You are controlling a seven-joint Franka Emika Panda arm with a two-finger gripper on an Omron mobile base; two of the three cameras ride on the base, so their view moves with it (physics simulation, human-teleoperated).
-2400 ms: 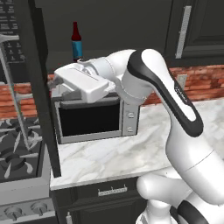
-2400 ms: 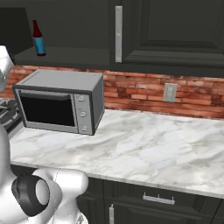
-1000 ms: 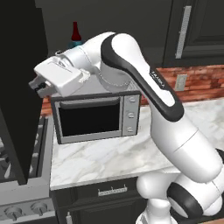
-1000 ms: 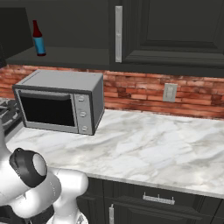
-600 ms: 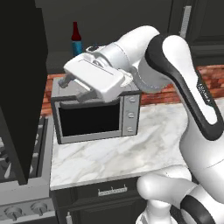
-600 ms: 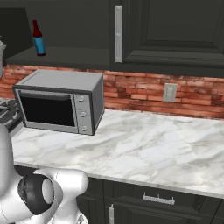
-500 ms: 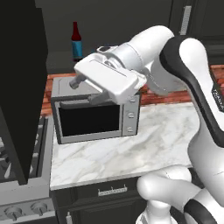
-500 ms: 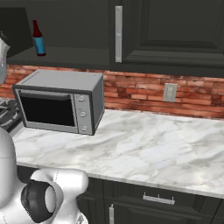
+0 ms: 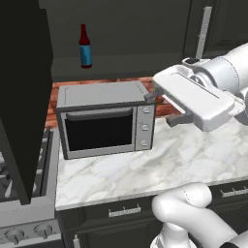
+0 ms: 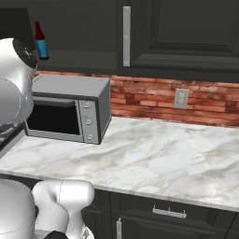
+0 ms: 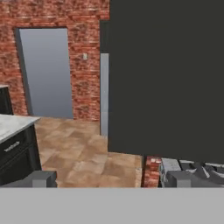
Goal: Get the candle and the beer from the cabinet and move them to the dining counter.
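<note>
Above the marble worktop [image 9: 193, 155], the cabinet [image 9: 29, 97] now stands open; the gripper [image 9: 162, 107], pulled back and spread empty, leaves the beer [image 9: 85, 46] up-left, ungrasped.

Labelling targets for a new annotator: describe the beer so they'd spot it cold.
Start at the steel microwave on the marble counter against the brick wall. Directly above it, the black cabinet stands open, and the beer stands upright on its shelf, toward the left. It's a slim dark red-brown bottle with a blue label, alone on the visible shelf.
</note>
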